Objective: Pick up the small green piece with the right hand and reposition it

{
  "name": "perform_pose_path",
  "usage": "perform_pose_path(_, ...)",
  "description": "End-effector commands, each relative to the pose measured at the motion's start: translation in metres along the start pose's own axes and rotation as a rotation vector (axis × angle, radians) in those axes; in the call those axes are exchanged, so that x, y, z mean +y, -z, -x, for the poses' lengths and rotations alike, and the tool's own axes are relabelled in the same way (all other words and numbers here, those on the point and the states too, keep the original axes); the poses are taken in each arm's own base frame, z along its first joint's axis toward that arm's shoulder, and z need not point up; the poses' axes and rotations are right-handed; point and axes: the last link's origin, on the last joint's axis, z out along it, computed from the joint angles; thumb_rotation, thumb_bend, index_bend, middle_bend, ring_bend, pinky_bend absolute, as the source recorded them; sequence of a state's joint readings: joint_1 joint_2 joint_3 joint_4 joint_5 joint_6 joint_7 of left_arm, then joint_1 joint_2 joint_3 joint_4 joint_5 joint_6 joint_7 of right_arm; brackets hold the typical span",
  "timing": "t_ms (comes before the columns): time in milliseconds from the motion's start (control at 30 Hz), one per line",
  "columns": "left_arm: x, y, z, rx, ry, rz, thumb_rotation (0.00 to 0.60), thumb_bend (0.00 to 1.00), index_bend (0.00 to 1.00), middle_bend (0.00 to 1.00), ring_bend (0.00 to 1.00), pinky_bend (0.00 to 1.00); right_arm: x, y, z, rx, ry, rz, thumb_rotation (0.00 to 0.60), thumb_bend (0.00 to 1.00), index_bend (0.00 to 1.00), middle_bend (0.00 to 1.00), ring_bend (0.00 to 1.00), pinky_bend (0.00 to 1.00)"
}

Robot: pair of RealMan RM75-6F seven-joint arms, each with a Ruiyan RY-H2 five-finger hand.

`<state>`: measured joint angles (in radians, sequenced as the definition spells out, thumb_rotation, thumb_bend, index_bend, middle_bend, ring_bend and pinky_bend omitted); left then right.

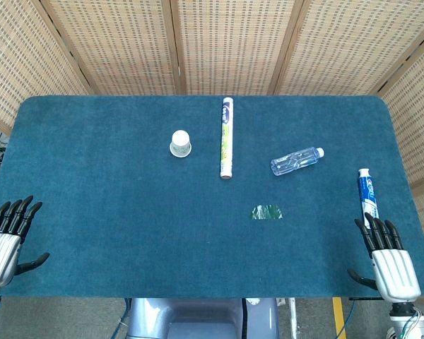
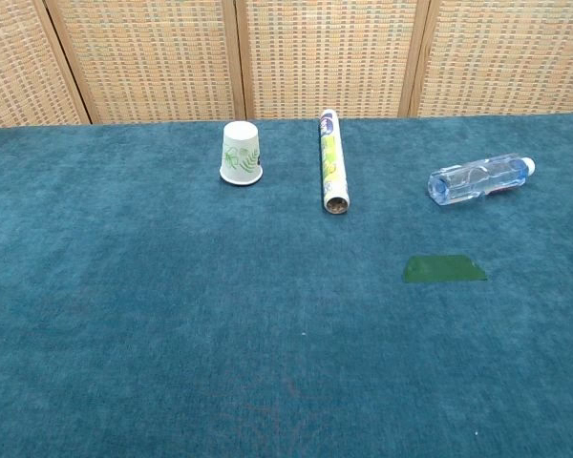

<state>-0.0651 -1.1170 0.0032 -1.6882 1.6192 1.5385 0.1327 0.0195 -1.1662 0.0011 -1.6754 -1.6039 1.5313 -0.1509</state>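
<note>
On the counter [image 1: 113, 233], your small green piece [image 1: 267, 212] is lying flat below the water bottle [image 1: 296, 162]; your right robot hand [image 1: 387, 256] and left robot hand [image 1: 7, 236] are hovering open-fingered, holding nothing.

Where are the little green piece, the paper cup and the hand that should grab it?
green piece [image 2: 444, 270], chest view, its flat middle.
paper cup [image 2: 241, 153], chest view, its side wall.
right hand [image 1: 391, 260], head view, its back.

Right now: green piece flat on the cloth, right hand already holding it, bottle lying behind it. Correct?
Not quite. The right hand holds nothing; it hovers open above the table edge, apart from the green piece. The head view shows it. The bottle does lie behind.
</note>
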Motion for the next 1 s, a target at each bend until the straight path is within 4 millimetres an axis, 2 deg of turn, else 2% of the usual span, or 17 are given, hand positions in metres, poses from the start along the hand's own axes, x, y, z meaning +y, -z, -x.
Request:
perform_pose_path(33, 0.0006, -0.0004, 0.0001, 0.001, 0.000, 0.002, 0.600, 0.09, 0.00, 0.00, 0.00, 0.00, 0.0007, 0.0003, -0.0001, 0.000, 0.002, 0.002, 0.600, 0.13, 0.00, 0.00, 0.00, 0.00)
perform_pose_path(800, 0.0034, -0.0028, 0.0011, -0.001, 0.006, 0.010, 0.600, 0.09, 0.00, 0.00, 0.00, 0.00, 0.0025, 0.0025, -0.0020, 0.009, 0.000, 0.007, 0.600, 0.13, 0.00, 0.00, 0.00, 0.00)
perform_pose_path(1000, 0.0025, -0.0018, 0.0004, 0.001, 0.007, 0.003, 0.600, 0.09, 0.00, 0.00, 0.00, 0.00, -0.0053, -0.0041, 0.0001, 0.040, -0.015, -0.061, 0.600, 0.13, 0.00, 0.00, 0.00, 0.00)
